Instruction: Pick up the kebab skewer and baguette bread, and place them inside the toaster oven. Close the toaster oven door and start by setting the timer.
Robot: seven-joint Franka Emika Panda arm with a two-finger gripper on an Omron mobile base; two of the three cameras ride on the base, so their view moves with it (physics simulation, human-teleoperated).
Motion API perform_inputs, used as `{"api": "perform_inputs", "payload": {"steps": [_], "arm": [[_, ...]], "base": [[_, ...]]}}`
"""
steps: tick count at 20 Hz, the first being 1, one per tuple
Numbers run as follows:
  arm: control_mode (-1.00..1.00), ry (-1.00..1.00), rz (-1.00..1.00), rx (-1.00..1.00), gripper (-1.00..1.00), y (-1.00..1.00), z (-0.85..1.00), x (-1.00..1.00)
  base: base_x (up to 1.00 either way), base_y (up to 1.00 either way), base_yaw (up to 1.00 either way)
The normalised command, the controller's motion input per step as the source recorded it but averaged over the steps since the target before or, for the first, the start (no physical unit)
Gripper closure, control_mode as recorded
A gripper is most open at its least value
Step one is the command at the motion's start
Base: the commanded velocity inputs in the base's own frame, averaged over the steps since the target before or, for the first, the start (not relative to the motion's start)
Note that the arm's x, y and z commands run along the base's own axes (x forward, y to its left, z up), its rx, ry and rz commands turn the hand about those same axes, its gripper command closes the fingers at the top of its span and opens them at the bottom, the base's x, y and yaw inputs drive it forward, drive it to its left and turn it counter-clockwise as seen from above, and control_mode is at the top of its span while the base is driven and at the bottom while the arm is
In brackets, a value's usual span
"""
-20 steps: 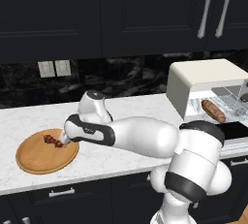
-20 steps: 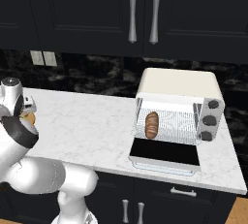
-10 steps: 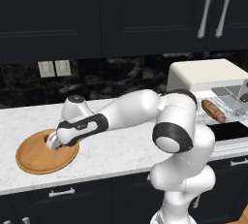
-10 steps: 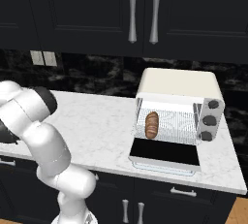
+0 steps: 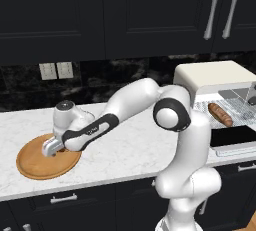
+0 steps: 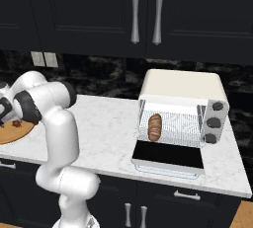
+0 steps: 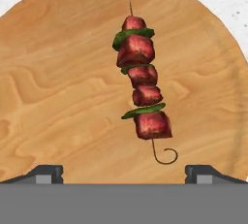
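Note:
The kebab skewer (image 7: 140, 87), with dark red meat chunks and green slices, lies on the round wooden plate (image 7: 53, 102) at the counter's left end. My gripper (image 7: 124, 172) hangs open just above the plate (image 5: 35, 164), and the skewer lies ahead of its fingertips (image 7: 46, 172). From the left base view the gripper (image 5: 51, 148) covers the skewer. A bit of the skewer (image 6: 16, 122) shows beside the arm in the right base view. The baguette bread (image 6: 154, 127) rests on the wire rack inside the cream toaster oven (image 6: 180, 86). The toaster oven door (image 6: 168, 155) lies folded down, open.
White marble counter (image 5: 125, 150) runs between the plate and the oven (image 5: 215, 77), where the baguette (image 5: 220, 114) shows. Three dark knobs (image 6: 214, 122) sit on the oven's right side. Wall outlets (image 5: 56, 70) and black upper cabinets lie behind. The counter's front edge is close to the plate.
The arm has stretched further left and the hand has come down over the plate's middle. The jaws stay open, and the baguette and oven door have not moved.

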Motion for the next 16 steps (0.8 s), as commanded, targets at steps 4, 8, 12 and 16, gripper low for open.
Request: {"api": "perform_inputs", "payload": {"steps": [4,8,12,16], "arm": [[-1.0,0.01,0.0,-0.09,-1.0,0.0,-0.01,0.04],[-1.0,0.0,0.01,-0.08,-1.0,-0.15,-0.1,0.0],[-1.0,0.0,0.01,-0.04,-1.0,-0.35,-0.09,0.1],[-1.0,0.0,0.02,-0.01,-1.0,-0.37,-0.16,0.23]], "base": [[0.0,0.0,0.0],[0.0,0.0,0.0],[0.0,0.0,0.0],[0.0,0.0,0.0]]}}
